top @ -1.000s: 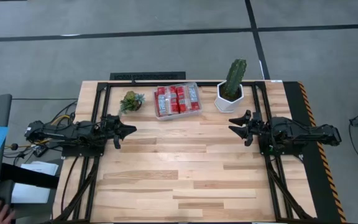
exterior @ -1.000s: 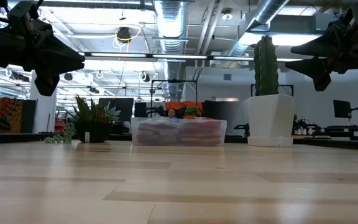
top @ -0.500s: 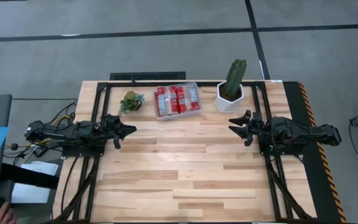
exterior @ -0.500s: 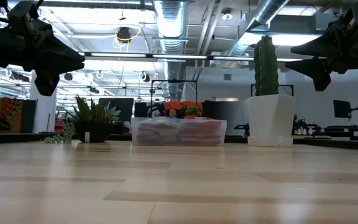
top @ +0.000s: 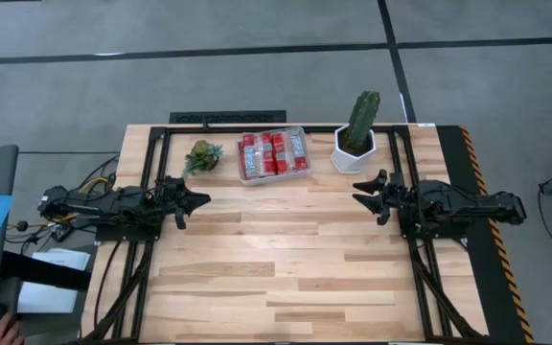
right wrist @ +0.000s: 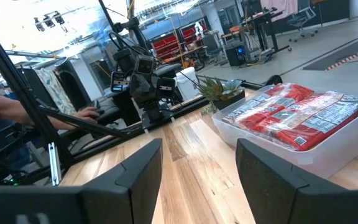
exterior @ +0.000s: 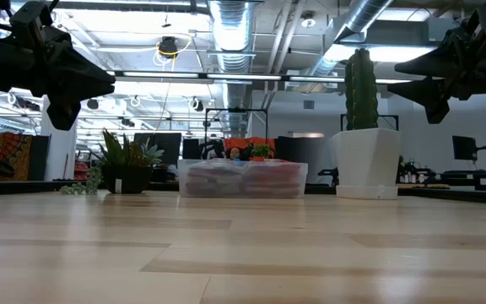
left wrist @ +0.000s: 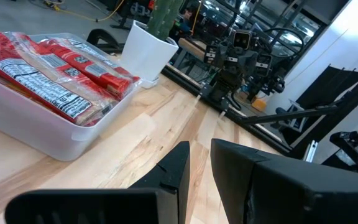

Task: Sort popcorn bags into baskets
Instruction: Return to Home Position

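Left arm: black, slim jointed links, matte finish. Dark and yellowish cables bunch at its base, left edge of table. Left gripper: black, spiky outline from above. Left fingers: blocky, flat-faced, dark grey-black. Right arm: same black build, rounded joint housings. Right gripper: black, pronged outline. Right fingers: wide, angular, matte, with blunt tips.

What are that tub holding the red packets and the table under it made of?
The tub looks like clear, slightly frosted plastic: the red popcorn bags show through its wall. The table seems varnished wood, with pale and darker planks and visible grain.
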Controlling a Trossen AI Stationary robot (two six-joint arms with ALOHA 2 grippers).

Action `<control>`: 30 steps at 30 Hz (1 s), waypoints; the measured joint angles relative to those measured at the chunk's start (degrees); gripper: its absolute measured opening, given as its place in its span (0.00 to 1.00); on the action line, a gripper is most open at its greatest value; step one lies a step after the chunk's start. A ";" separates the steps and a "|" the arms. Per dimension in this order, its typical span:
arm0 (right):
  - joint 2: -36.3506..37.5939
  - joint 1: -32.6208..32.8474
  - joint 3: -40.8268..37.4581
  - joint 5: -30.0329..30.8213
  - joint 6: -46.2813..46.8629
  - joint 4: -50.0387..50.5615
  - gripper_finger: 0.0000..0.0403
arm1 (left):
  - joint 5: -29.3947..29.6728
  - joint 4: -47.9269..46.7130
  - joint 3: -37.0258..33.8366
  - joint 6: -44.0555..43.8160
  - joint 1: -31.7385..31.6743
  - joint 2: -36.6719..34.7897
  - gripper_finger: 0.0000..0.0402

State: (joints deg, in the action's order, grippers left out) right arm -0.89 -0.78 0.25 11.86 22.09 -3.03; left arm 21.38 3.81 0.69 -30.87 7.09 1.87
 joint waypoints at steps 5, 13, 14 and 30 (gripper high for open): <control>0.00 0.02 0.00 0.00 -0.01 -0.01 0.55 | 0.01 0.00 0.00 0.00 0.00 0.00 0.14; 0.00 0.00 0.00 0.00 -0.01 -0.01 0.55 | 0.00 0.01 0.00 0.00 0.00 0.00 0.14; 0.00 0.01 0.00 0.00 -0.01 -0.01 0.56 | -0.01 0.00 0.00 0.00 0.00 0.00 0.14; 0.00 0.01 0.00 0.00 -0.01 0.00 0.55 | 0.01 0.00 0.00 0.00 0.00 0.00 0.14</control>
State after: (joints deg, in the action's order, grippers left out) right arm -0.89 -0.77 0.25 11.86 22.08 -3.03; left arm 21.39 3.81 0.69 -30.87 7.09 1.87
